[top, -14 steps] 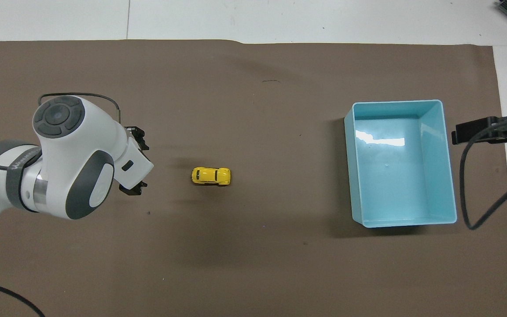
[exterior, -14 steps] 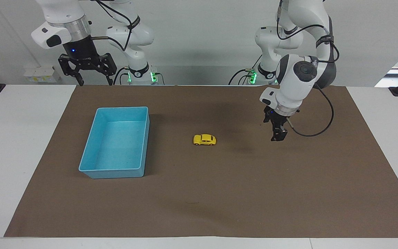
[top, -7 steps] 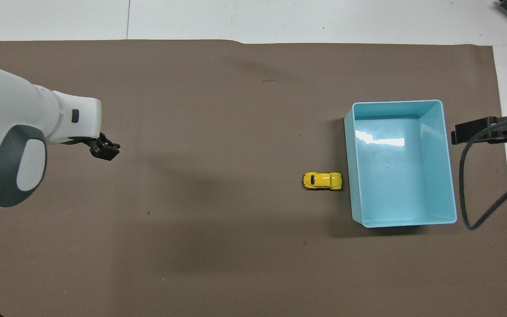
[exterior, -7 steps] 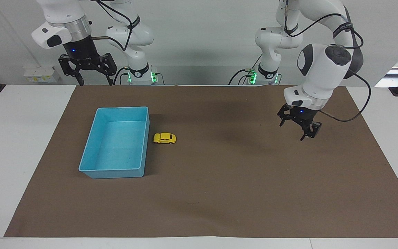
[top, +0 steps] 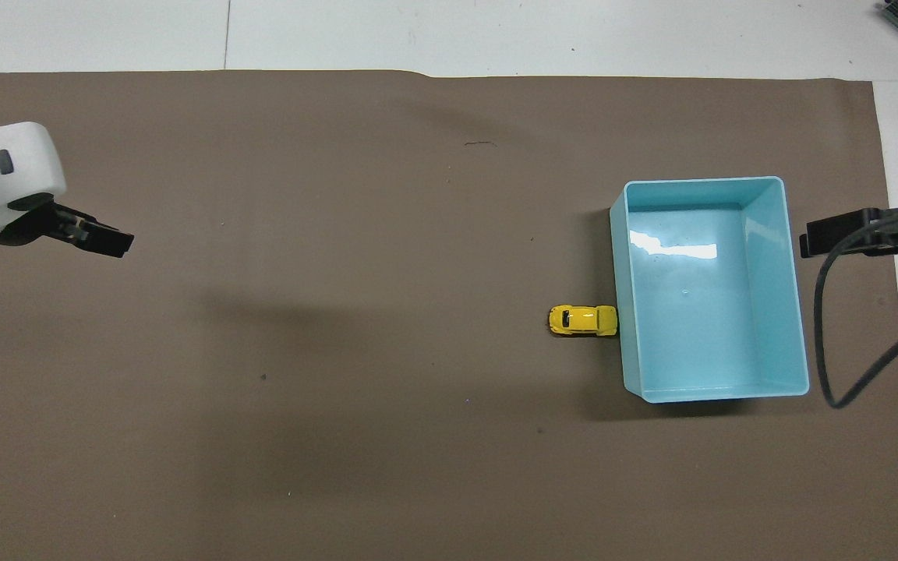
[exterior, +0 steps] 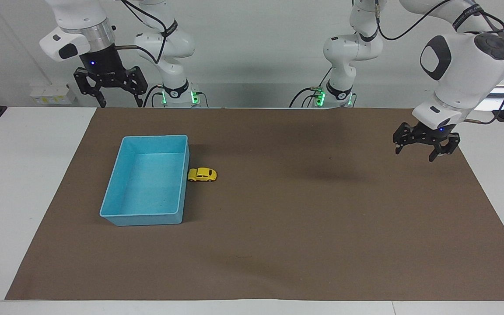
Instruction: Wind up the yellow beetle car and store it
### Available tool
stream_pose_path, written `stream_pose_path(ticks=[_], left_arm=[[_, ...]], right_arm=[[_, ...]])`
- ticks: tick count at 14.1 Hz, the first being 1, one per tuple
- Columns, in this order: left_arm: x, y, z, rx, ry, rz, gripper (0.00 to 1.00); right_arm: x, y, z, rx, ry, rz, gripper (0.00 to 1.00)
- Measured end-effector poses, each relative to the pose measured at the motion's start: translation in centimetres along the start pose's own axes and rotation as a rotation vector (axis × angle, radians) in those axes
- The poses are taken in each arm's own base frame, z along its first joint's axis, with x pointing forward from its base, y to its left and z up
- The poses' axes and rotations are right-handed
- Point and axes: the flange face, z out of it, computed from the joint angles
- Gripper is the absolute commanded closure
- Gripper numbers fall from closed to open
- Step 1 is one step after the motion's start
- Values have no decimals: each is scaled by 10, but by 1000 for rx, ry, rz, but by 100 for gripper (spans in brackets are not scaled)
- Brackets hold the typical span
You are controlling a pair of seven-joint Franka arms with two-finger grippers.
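Facing view: the tiny yellow beetle-shaped toy car [exterior: 202, 174] has rolled against the light blue plastic bin [exterior: 147, 216], still unstored, while the open-jawed left gripper [exterior: 425, 147] has withdrawn and the open-jawed right gripper [exterior: 111, 92] waits.

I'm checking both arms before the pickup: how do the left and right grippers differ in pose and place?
The left gripper hangs low over the brown mat at its arm's end of the table; the right gripper waits higher, at the table's edge near its base. Both point nearly straight down. Both are open and hold nothing, and neither is over the yellow beetle car.
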Motion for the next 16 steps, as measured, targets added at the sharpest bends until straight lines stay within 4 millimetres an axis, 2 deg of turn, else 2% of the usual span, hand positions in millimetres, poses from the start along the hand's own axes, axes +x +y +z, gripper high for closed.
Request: stream_pose_path(ticks=[3, 6, 9, 13, 16], left_arm=[[-5, 2, -28, 3, -39, -118, 0], [-13, -1, -46, -3, -78, -160, 0], [-29, 0, -54, -11, -134, -171, 0], [-29, 1, -56, -12, -128, -174, 0], [-27, 2, -56, -18, -113, -178, 0]], right_arm=[[-3, 5, -2, 11, -12, 11, 0], [-11, -7, -1, 59, -51, -61, 0], [-14, -15, -4, 67, -48, -234, 0], [-24, -18, 2, 79, -56, -564, 0], [-36, -38, 10, 92, -62, -839, 0]])
